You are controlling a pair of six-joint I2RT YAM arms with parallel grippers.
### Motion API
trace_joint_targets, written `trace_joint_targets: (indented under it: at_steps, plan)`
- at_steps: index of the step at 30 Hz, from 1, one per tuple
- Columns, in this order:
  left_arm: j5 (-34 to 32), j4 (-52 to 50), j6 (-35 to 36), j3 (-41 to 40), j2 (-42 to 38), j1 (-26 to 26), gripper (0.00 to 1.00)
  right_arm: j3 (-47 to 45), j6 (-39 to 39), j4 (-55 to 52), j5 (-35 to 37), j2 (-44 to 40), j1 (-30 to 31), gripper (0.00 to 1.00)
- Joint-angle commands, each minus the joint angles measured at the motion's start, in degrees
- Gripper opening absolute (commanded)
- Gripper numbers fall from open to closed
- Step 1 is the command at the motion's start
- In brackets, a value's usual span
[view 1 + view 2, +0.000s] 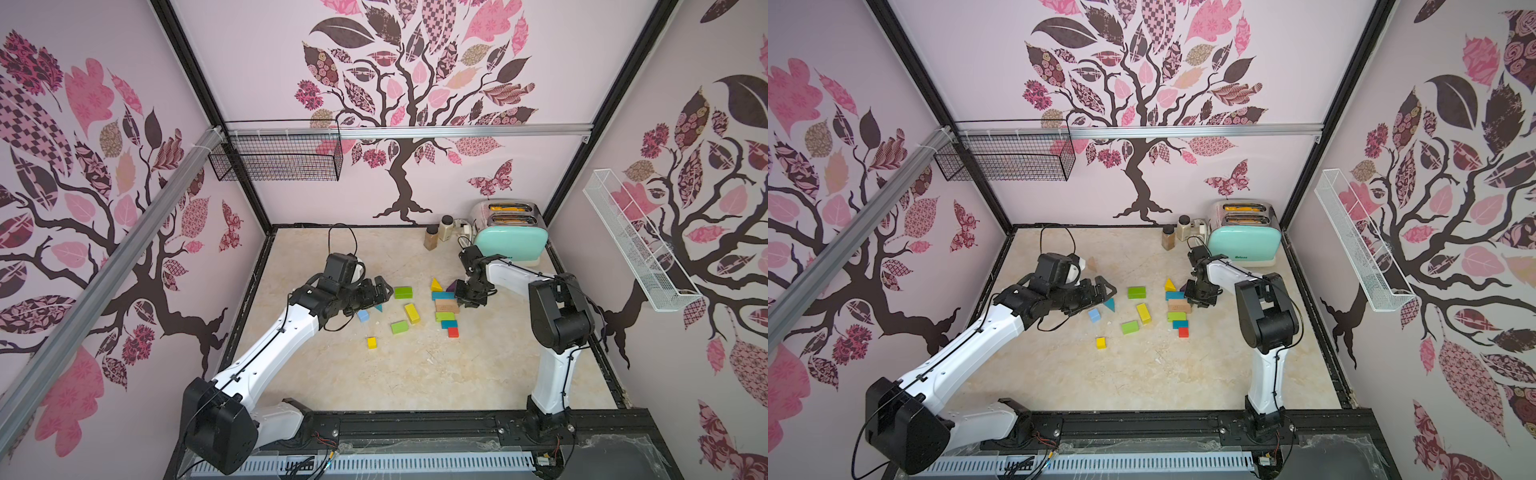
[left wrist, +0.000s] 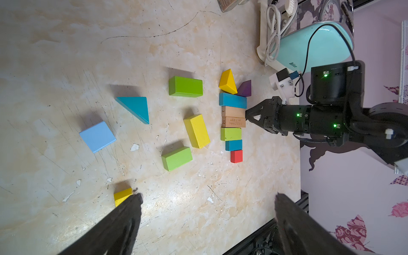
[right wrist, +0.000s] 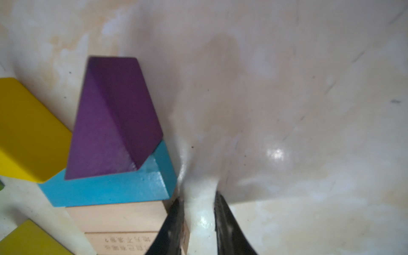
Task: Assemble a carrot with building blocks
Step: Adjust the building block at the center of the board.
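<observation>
Left gripper (image 1: 384, 293) is held spread wide and empty over the table (image 1: 374, 382), near a light blue block (image 1: 363, 315) and a teal wedge (image 2: 136, 108). Loose green bars (image 1: 403, 292) and a yellow bar (image 1: 412, 313) are seen mid-table. Further right, a flat column is laid from yellow wedge (image 1: 436, 285) to red cube (image 1: 453, 332). Right gripper (image 3: 197, 196), jaws barely parted on nothing, is set at the tan bars' (image 1: 446, 306) end.
</observation>
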Motion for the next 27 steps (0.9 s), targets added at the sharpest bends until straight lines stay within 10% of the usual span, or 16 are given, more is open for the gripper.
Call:
trace_joint_targets:
  at_steps: [1,12,20,27]
  plan:
    - [0.47,0.81,0.09,-0.44,-0.75,0.28,0.98,0.00,0.60,-0.33,2.34,-2.63,0.32,0.30]
    - [0.47,1.27,-0.07,-0.86,-1.38,0.22,0.98,0.74,-1.20,-3.84,6.29,-10.04,3.12,0.35]
    - [-0.14,1.64,-1.04,-1.55,-2.76,0.25,0.98,-0.56,-2.32,-2.73,3.37,-7.42,14.21,0.03]
    - [-0.01,1.25,-1.13,-1.62,-2.77,0.22,0.98,1.44,-2.30,-2.18,4.50,-3.39,18.31,0.00]
